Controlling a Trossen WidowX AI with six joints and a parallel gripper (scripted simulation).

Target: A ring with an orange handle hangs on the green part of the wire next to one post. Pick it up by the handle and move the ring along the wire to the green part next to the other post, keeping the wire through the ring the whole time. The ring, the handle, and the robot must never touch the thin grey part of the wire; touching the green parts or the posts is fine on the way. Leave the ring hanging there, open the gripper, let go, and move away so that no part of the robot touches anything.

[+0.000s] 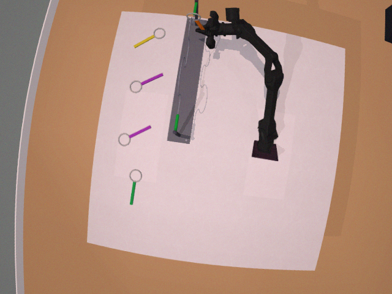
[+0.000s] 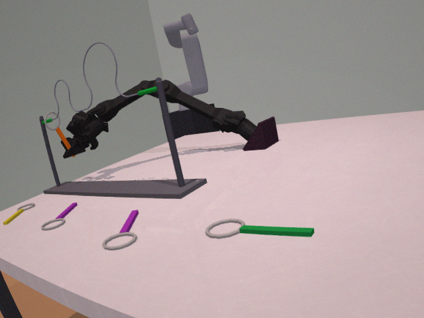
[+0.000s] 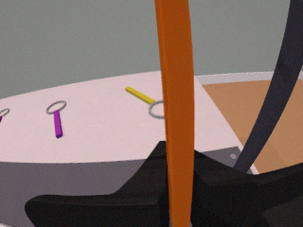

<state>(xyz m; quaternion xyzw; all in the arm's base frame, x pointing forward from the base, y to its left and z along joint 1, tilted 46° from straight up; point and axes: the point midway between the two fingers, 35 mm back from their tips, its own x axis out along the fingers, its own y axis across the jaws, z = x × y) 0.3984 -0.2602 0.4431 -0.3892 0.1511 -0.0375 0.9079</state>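
The grey ring [image 1: 187, 15] [image 2: 51, 129] is around the wire near the inner end of the far green part [image 1: 195, 7] [image 2: 49, 120], beside the far post [image 2: 50, 157] [image 3: 270, 109]. Whether it touches the wire cannot be told. Its orange handle [image 1: 199, 25] [image 2: 63, 136] [image 3: 180, 113] slants down from the ring. My gripper [image 1: 202, 30] [image 2: 69, 150] [image 3: 167, 147] is shut on the lower part of this handle, below the wire. The thin grey wire [image 2: 99, 43] curves up and down to the other green part [image 1: 176, 122] [image 2: 148, 91] at the near post [image 2: 169, 136].
The posts stand on a dark base [image 1: 191, 72] [image 2: 119, 189]. Beside it lie loose rings with a yellow handle [image 1: 144, 41] [image 2: 13, 216] [image 3: 139, 96], two purple handles [image 1: 152, 79] [image 1: 140, 131] and a green handle [image 1: 133, 193] [image 2: 277, 230]. Another pale arm [image 2: 194, 63] stands behind.
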